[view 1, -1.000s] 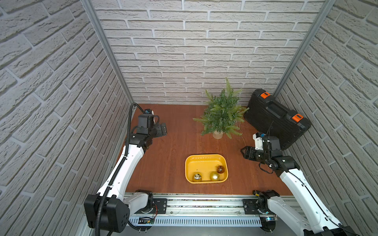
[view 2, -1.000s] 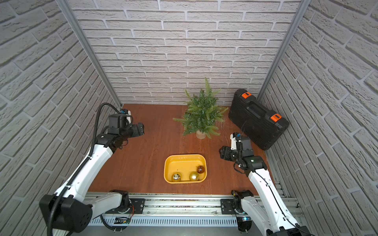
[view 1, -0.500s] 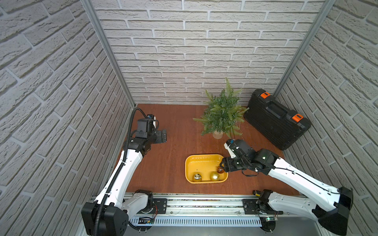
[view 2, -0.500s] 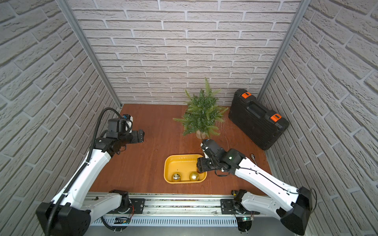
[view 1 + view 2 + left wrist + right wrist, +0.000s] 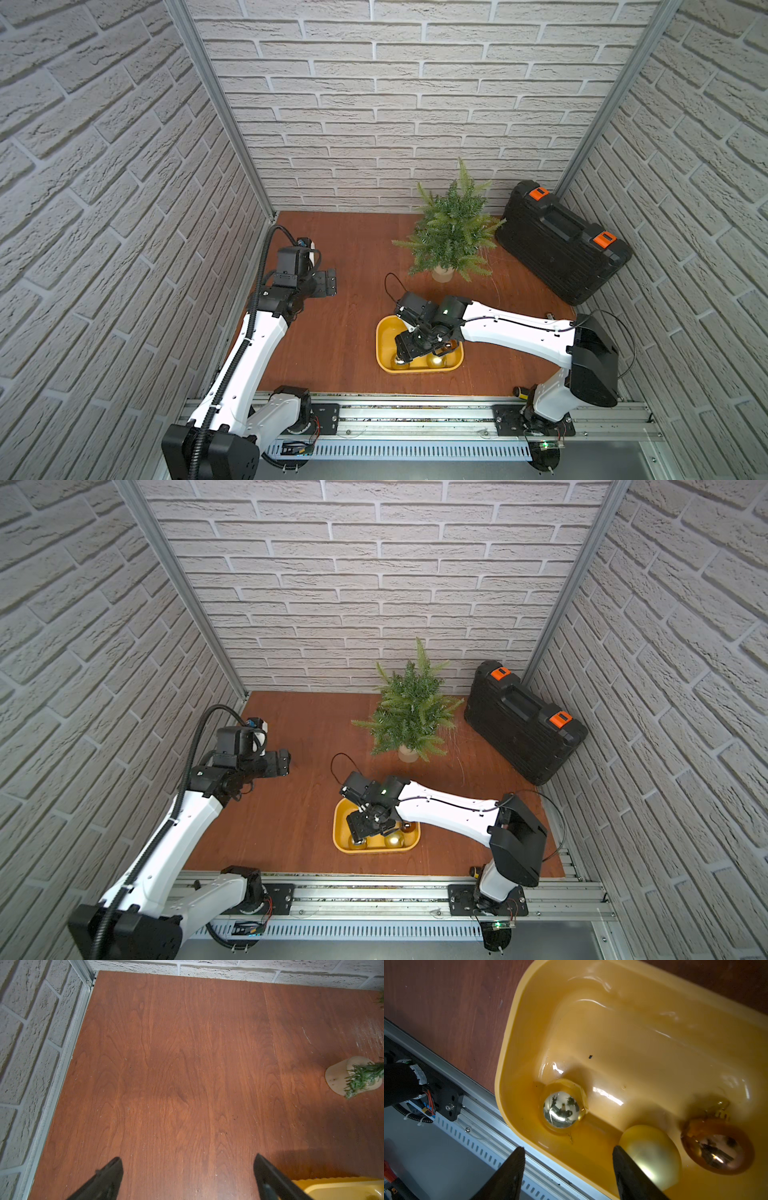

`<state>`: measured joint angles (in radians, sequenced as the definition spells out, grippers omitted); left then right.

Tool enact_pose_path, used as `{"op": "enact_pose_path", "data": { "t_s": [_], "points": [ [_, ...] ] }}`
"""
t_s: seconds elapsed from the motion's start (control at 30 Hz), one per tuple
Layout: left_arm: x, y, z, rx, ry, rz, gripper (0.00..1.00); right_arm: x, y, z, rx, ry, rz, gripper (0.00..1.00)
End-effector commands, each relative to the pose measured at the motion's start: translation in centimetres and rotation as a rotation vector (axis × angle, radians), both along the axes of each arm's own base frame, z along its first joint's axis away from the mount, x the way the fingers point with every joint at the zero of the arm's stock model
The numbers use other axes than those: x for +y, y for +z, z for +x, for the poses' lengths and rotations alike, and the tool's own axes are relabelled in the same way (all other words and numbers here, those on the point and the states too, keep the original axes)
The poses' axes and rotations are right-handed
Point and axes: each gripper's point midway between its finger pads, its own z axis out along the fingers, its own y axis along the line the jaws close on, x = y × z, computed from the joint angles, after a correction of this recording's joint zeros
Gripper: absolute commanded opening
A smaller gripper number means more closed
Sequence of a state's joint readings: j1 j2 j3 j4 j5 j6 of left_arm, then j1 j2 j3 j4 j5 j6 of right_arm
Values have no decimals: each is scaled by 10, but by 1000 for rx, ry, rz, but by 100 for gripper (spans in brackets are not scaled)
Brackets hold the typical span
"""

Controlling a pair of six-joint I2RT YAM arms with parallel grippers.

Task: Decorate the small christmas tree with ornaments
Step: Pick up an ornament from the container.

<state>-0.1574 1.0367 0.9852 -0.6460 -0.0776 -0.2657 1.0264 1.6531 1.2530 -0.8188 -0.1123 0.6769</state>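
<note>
The right pincer (image 5: 568,1150) hangs over the tray (image 5: 612,1022), jaws parted and empty, so the step in hand looks like picking a first ornament. Two lie along the tray wall nearest the rail: the mirror bauble (image 5: 561,1106) in the corner and the satin bauble (image 5: 652,1153) beside it, with the bronze bauble (image 5: 716,1149) farther back by the right wall. One jaw overlaps the satin bauble in the right wrist view, while the mirror bauble sits ahead of the gap; I cannot tell which is the target. To do it well, centre the gap on one ball, straddle its widest part, and close gently, since slick spheres will likely squirt out. Leave the cap free for hanging. The tree (image 5: 451,232) stands well apart at the back of the worktop (image 5: 353,249), bare of ornaments. The left pincer (image 5: 188,1157) is spread wide over bare wood, holding nothing. No brand, label or writing is legible, the black case (image 5: 557,245) included.
</note>
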Motion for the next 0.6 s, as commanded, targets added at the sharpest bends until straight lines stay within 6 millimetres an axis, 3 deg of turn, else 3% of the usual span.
{"op": "enact_pose_path", "data": {
  "t_s": [0.0, 0.27, 0.57],
  "points": [
    [2, -2, -2, 1, 3, 7, 98, 16, -1, -4, 26, 39, 30, 71],
    [0, -3, -3, 0, -12, 0, 98, 24, -32, -5, 81, 50, -25, 72],
    [-1, -6, -3, 10, -18, -2, 98, 20, -50, 2, 72, 38, -87, 69]
  ]
}}
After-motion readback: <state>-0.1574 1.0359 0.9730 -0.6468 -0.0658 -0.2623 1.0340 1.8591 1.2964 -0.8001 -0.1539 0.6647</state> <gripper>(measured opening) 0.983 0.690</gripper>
